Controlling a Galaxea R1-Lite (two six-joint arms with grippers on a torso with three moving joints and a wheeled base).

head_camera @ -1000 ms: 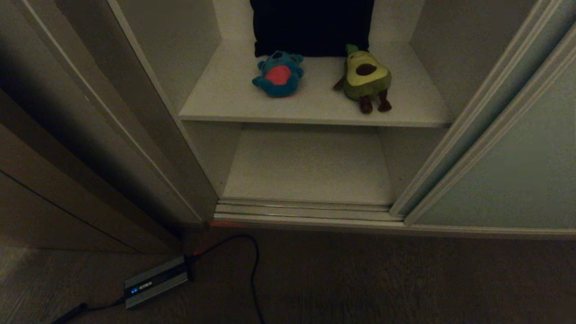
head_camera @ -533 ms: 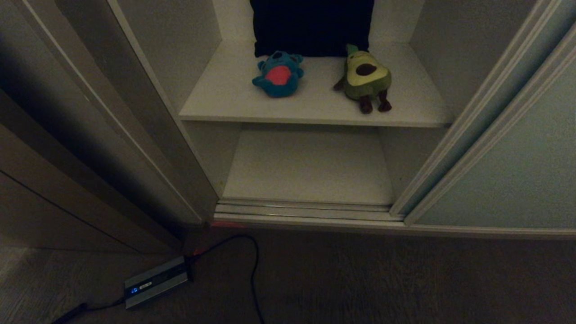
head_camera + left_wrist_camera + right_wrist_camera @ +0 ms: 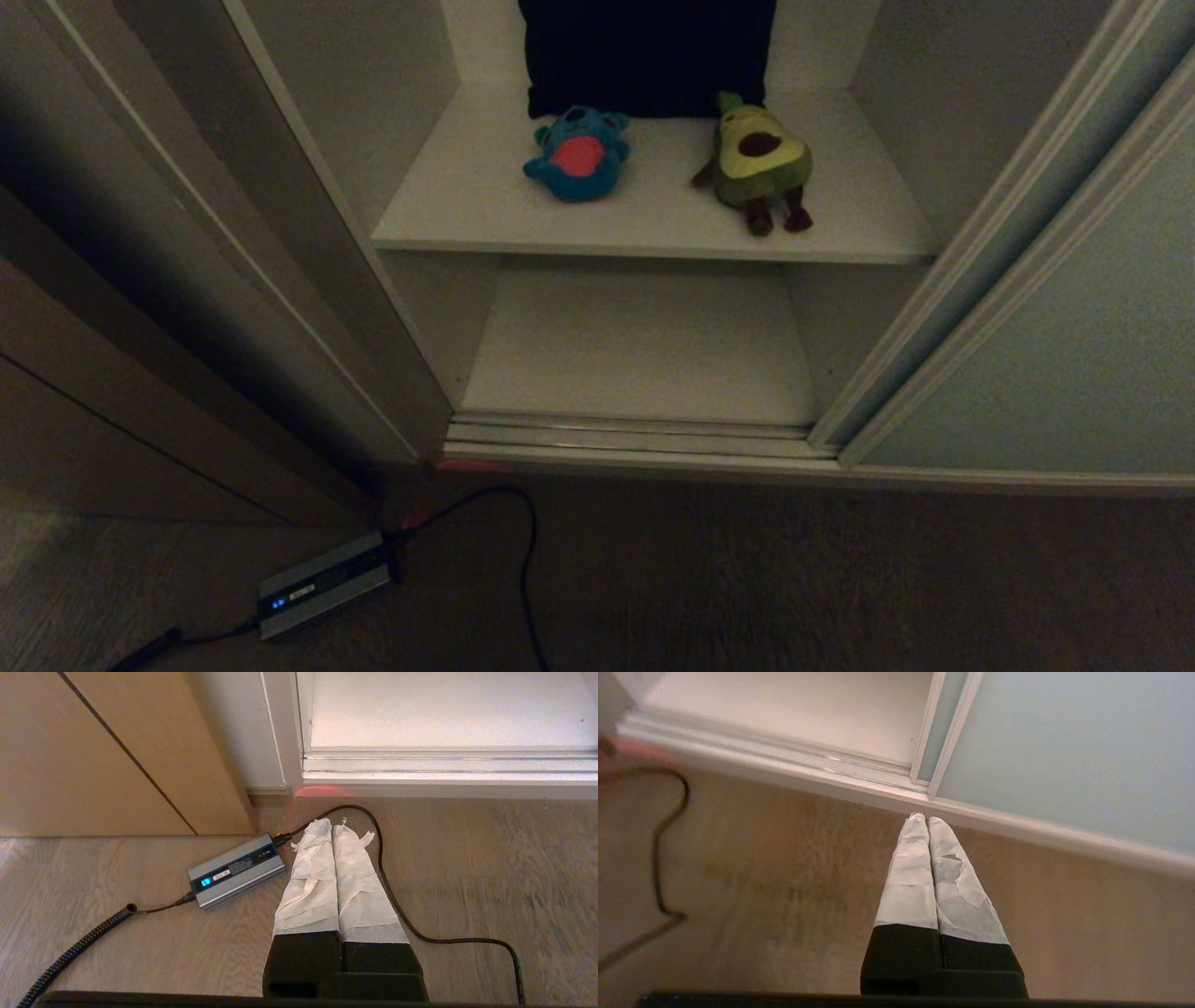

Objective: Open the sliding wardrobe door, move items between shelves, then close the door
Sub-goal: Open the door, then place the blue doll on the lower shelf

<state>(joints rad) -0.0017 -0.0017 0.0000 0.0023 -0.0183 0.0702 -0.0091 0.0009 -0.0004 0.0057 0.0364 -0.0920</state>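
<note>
The left gripper [image 3: 332,826] hung low over the wooden floor [image 3: 467,868], its tape-wrapped fingers pressed together on nothing. Just beside its tips lay a grey power box [image 3: 237,871] with a lit display, and a black cable [image 3: 402,905] curved around the far side of the fingers. The right gripper [image 3: 923,820] was likewise pinched closed and empty, its tips pointing at the foot of the pale grey-green sliding wardrobe door [image 3: 1064,742], close to the ribbed floor track [image 3: 784,756].

The door stood slid aside, leaving the compartment open. Well beyond and above both grippers, the teal monster plush [image 3: 577,154] and the avocado plush [image 3: 761,163] lay on the upper shelf [image 3: 467,215], near each other but apart, in front of a dark cloth [image 3: 644,56]. The lower shelf [image 3: 635,345] held nothing.

The likeliest trouble ahead is the cable: with the left gripper this close, a lift or swing could snag it and drag the box. A closed gripper would also only shove a toy back toward the cloth unless it opens before reaching in, and the soft plush could slip from a shallow pinch.

Only the head view showed the toys and both shelves, yet neither arm appeared in it. Only the wrist views showed the grippers, and the left one alone revealed how near the cable ran.
</note>
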